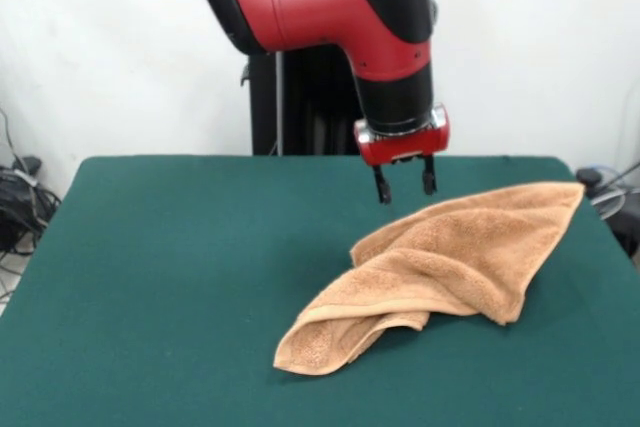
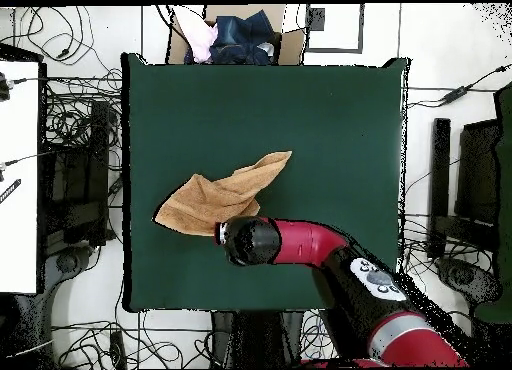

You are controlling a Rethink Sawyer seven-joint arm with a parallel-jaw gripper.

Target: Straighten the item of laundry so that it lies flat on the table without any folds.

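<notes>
The tan towel (image 1: 450,257) lies crumpled on the green table (image 1: 150,247), right of centre in the front view. It is folded over itself, with one corner bunched toward the front (image 1: 310,347) and another reaching the right edge (image 1: 565,192). My gripper (image 1: 405,185) hangs open and empty just above the table, behind the towel's upper fold, touching nothing. In the overhead view the towel (image 2: 215,198) lies left of centre on the table (image 2: 340,116), and my arm's wrist (image 2: 252,240) hides the gripper and the towel's near edge.
A cardboard box holding clothes (image 2: 235,36) stands beyond the table's far edge in the overhead view. Cables (image 2: 80,116) and equipment lie on the floor around the table. The black pedestal (image 1: 300,97) stands behind the table.
</notes>
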